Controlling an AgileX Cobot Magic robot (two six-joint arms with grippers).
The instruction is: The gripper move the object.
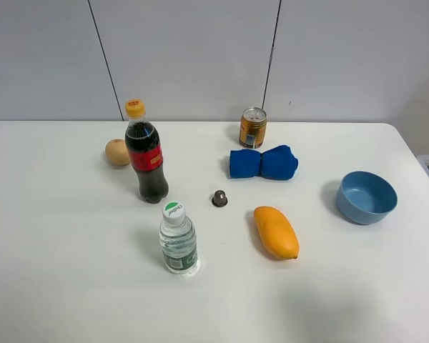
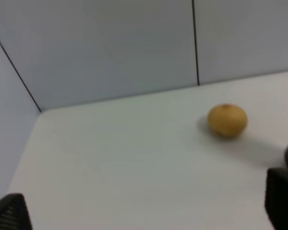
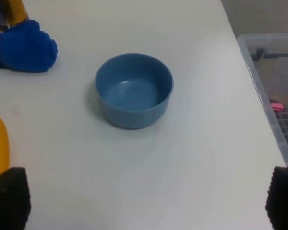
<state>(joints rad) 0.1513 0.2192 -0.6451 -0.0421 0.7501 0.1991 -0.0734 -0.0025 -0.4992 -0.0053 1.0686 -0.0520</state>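
The object, a tiny dark grey-brown capsule with a lighter top, stands on the white table near the middle, between the cola bottle and the mango. It does not show in either wrist view. Neither arm shows in the exterior high view. The left gripper is open, with only its dark fingertips showing at the frame corners, above bare table near the beige ball. The right gripper is open, its fingertips wide apart, empty, high above the table and well short of the blue bowl.
A cola bottle, a water bottle, a beige ball, a can, a blue cloth, a mango and a blue bowl stand around. A clear bin sits beyond the table's right edge.
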